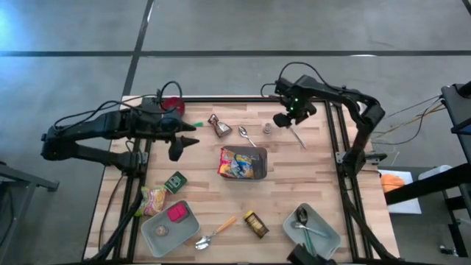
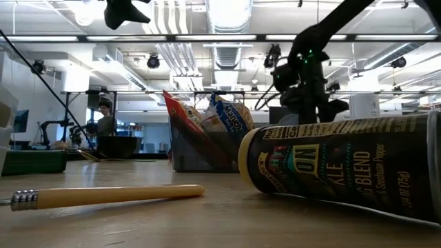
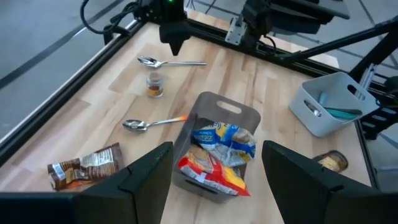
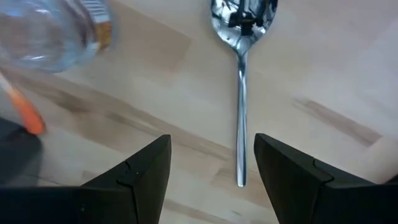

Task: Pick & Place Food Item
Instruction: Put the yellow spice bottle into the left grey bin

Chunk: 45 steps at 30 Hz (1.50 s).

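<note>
A pale wooden table (image 1: 309, 184) carries everything – a grey bin (image 3: 214, 112) of snack bags lies ahead of the left fingers. An all-metal spoon (image 4: 241, 81) lies ahead of the right fingers – a small jar (image 4: 53, 31) beside it.

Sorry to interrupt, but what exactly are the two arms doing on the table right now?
Neither arm holds anything yet. The right gripper hangs open above the far side of the table, over a metal spoon and beside a small jar. The left gripper is open too, raised over the table's left part and looking toward the grey bin mid-table, which already holds snack bags. A brown packet and another spoon lie on the wood beyond it.
</note>
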Motion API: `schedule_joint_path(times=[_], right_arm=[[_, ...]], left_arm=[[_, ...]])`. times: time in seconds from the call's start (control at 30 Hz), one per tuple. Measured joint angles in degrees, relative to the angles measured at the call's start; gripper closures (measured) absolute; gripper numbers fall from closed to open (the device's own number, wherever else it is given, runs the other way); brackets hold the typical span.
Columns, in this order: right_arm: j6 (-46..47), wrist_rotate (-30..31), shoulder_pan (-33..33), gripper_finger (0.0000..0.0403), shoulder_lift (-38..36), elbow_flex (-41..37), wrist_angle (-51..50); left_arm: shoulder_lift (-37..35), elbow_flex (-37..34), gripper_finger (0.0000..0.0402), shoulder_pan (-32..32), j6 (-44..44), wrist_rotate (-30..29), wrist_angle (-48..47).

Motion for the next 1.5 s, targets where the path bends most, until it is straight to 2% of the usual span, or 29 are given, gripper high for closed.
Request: schedule_joint_path(times=[0.4, 0.47, 0.7, 1.0, 1.17, 1.3, 1.5], right_arm=[[-3.0, -2.5, -0.4, 0.0175, 7.6, -0.2, -1.4], [-3.5, -1.5, -0.4, 0.0175, 8.6, 0.0, -2.5], [-4.7, -0.9, -0.8, 0.0175, 8.7, 0.5, -4.1], [-3.1, -1.0, -0.5, 0.0175, 2.3, 0.6, -5.4], [-2.8, -1.3, 3.1, 0.0177, -4.3, 0.1, -9.4], [-0.6, -1.4, 8.3, 0.0206, -10.6, -0.4, -9.8], [10.3, -0.8, 16.4, 0.0304, -17.8, -2.3, -8.2]], left_arm=[[0.0, 0.0, 0.0153, 0.0, -1.3, 0.0, 0.0], [0.0, 0.0, 0.0153, 0.0, -1.5, 0.0, 0.0], [0.0, 0.0, 0.0153, 0.0, -2.2, 0.0, 0.1], [0.0, 0.0, 0.0153, 0.0, -3.0, 0.0, 0.1], [0.0, 0.0, 0.0153, 0.0, -3.6, 0.0, -0.2], [0.0, 0.0, 0.0153, 0.0, -3.7, 0.0, -0.6], [0.0, 0.0, 0.0153, 0.0, -3.0, -0.2, -0.6]])
